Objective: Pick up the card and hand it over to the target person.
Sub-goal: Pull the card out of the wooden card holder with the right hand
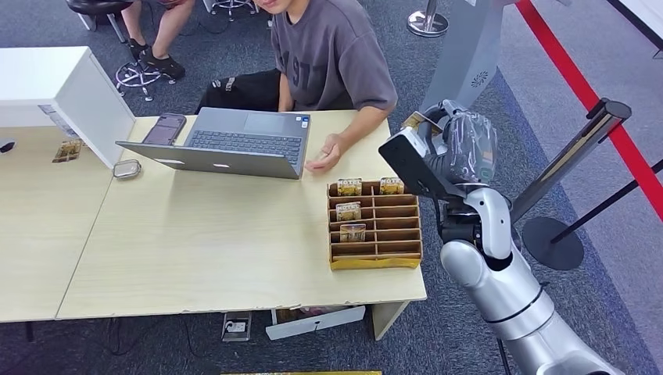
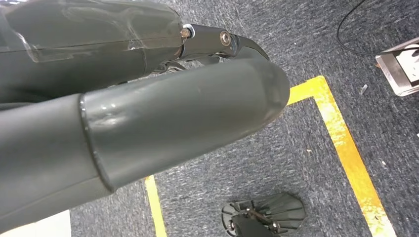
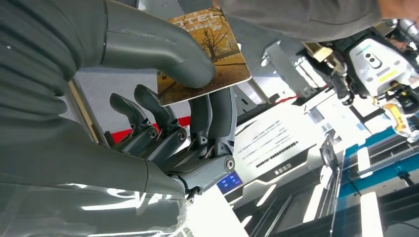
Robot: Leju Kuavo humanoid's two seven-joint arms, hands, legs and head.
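Note:
My right hand is raised beside the table's right end, level with the seated person. It pinches a card between thumb and fingers. In the right wrist view the card shows an autumn tree picture, with the thumb pressed on its face and the person's grey sleeve just beyond it. The person's hand rests flat on the table by the laptop, a short way from the card. My left hand hangs over the carpet and holds nothing.
A wooden card rack with several cards stands on the table near my right arm. A laptop, a phone and a white box lie further left. A stanchion stands to the right.

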